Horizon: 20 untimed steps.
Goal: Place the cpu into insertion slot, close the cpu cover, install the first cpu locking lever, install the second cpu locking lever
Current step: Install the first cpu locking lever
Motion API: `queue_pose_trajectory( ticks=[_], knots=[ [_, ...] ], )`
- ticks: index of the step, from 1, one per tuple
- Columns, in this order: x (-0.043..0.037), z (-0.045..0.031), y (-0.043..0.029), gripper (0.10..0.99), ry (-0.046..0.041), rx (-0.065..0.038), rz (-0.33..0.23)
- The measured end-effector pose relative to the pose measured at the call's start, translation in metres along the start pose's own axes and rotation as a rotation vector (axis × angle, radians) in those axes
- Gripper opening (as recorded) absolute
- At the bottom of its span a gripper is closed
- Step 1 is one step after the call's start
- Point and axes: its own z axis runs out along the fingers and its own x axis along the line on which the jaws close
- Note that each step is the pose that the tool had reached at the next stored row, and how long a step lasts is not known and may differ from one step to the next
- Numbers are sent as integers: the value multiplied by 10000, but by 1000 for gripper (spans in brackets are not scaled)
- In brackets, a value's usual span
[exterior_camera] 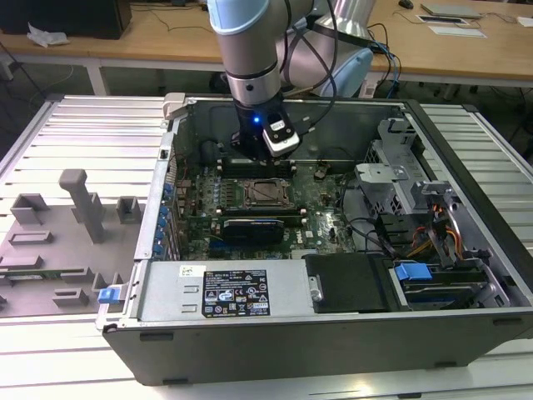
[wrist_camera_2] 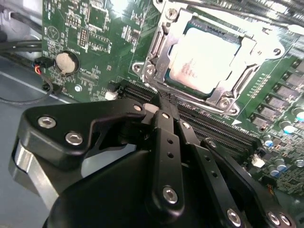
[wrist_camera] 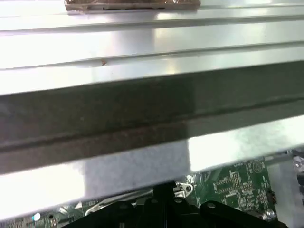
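While cpu (wrist_camera_2: 204,64) sits in insertion slot (wrist_camera_2: 164,71) under cpu cover (wrist_camera_2: 240,76), pincer (wrist_camera_2: 164,107) closed, empty.

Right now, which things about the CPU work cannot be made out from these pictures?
- Locking levers: in the second wrist view the gripper covers the near edge of the cpu cover, so their latching cannot be judged.
- Insertion slot: too small in the exterior view to tell how the cpu sits.
- First wrist view: a blurred metal case wall blocks the motherboard.
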Motion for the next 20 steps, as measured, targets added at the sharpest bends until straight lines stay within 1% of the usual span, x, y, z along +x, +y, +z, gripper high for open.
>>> queue_pose_trajectory(
  ticks=[1,2,3,6,7,8,9,10,11,13,14,15,17,18,19,20],
  knots=[
    [-1,0,-1,106,-3,63,-13],
    [-1,0,-1,106,-7,149,-32],
    [-1,0,-1,106,-11,186,-41],
    [-1,0,-2,106,-4,197,-44],
    [-5,2,0,106,113,218,-36],
    [-15,6,1,106,315,255,-21],
    [-25,8,2,106,492,289,-13],
    [-38,14,4,106,780,342,6],
    [-39,14,4,106,812,349,8],
    [-42,13,-10,106,815,349,7],
    [-47,11,-36,106,815,348,7],
    [-56,8,-83,106,815,349,6],
    [-88,-4,-253,106,813,348,6],
    [-95,-7,-297,106,814,348,8],
    [-98,-6,-305,106,830,357,8],
    [-100,-5,-305,106,1019,443,10]
  ],
)
